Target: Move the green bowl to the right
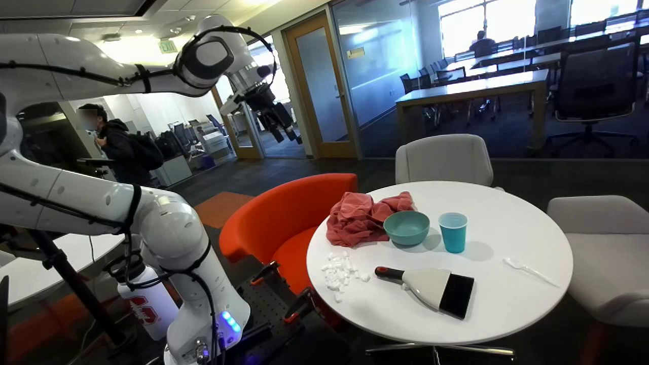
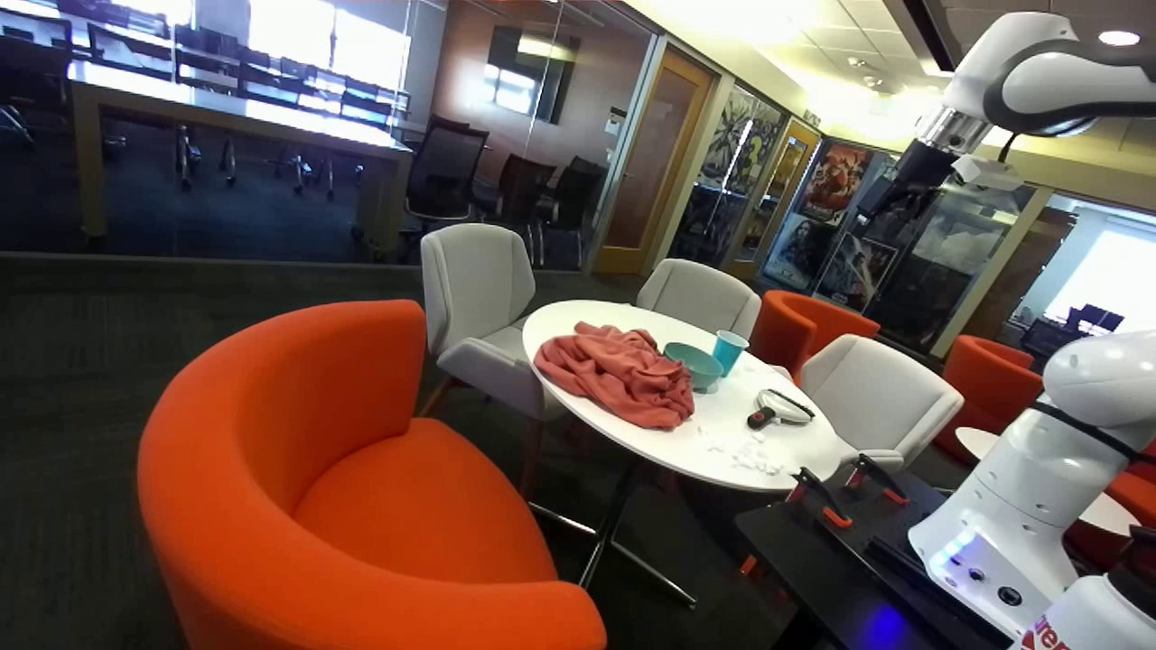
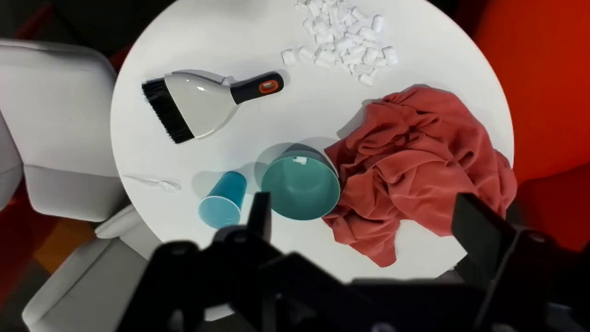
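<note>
Gripper (image 3: 362,203) well above table (image 3: 299,115) level, fingers (image 3: 262,214) spread wide, nothing held. Green bowl (image 3: 300,186) on tabletop between blue cup (image 3: 225,199) and red cloth (image 3: 415,157), lying toward cup-side finger, off-centre; round, no long axis. Touching cloth? Hard to tell.

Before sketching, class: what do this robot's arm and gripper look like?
The arm is glossy white, smooth, rounded and tubular. Black cables run along it under black straps, and blue lights glow at its base. A silvery collar tops the gripper, black and angular with two blocky fingers.
</note>
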Tool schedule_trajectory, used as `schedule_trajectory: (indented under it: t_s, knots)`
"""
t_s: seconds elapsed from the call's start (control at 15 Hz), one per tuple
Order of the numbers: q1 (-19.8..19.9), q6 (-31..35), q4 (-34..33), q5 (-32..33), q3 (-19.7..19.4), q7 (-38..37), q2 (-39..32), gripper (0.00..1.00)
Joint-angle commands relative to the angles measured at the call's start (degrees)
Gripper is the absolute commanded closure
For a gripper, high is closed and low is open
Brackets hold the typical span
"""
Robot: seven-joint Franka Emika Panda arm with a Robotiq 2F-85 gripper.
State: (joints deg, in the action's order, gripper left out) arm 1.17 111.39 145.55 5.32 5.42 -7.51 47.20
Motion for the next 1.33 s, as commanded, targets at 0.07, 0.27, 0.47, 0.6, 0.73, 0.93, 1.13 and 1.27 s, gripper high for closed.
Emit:
schedule_trajectory:
  t_s: [0.07, 0.27, 0.47, 0.6, 0.73, 0.93, 1.13, 1.27]
  knots:
    - [5.79, 8.77, 3.45, 1.21, -1.17, -8.66, -4.03, 0.00]
    - [10.99, 19.35, 7.33, 2.78, -1.33, -14.74, -8.65, 0.00]
    - [17.02, 31.60, 10.69, 4.84, -0.10, -22.42, -16.02, 0.00]
    - [21.74, 38.81, 11.98, 7.16, 0.75, -27.94, -21.79, 0.00]
    - [27.41, 44.71, 12.06, 11.74, 2.14, -34.71, -28.05, 0.00]
    - [34.04, 44.78, 9.47, 21.86, 4.01, -48.18, -34.97, 0.00]
    - [30.08, 44.86, 10.99, 22.02, -0.48, -46.44, -34.09, 0.00]
    - [30.00, 44.84, 10.00, 22.13, -0.79, -46.75, -35.20, 0.00]
